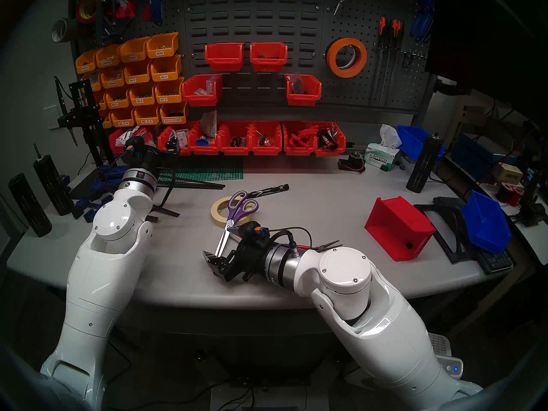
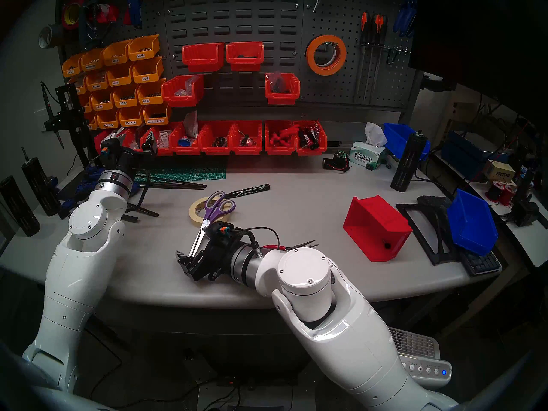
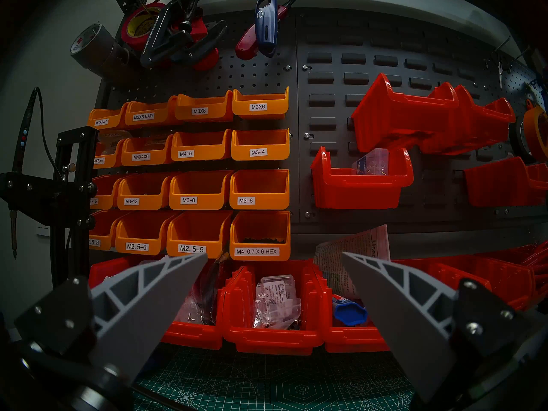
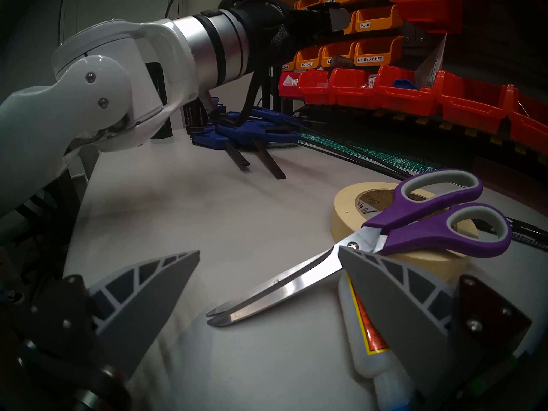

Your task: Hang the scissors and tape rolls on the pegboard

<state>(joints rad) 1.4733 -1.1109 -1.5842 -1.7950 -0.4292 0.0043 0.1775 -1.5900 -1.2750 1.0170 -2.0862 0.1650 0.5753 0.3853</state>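
Your grey bench (image 1: pixel 311 194), centre frame: cream tape roll (image 1: pixel 221 213) flat, scissors (image 1: pixel 237 211) lying handles-on-roll, blade tips on bench. Black marker (image 1: pixel 268 191) just behind. Red bin (image 1: pixel 398 228) tipped over at right, green cutting mat (image 1: pixel 204 171) back left, glue bottle (image 4: pixel 367 336) beside blades.

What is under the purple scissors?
The scissors' purple handles rest on the cream tape roll, which lies flat on the grey table. The blade tips reach down to the table. The handles cover part of the roll's hole, so what is inside cannot be seen fully.
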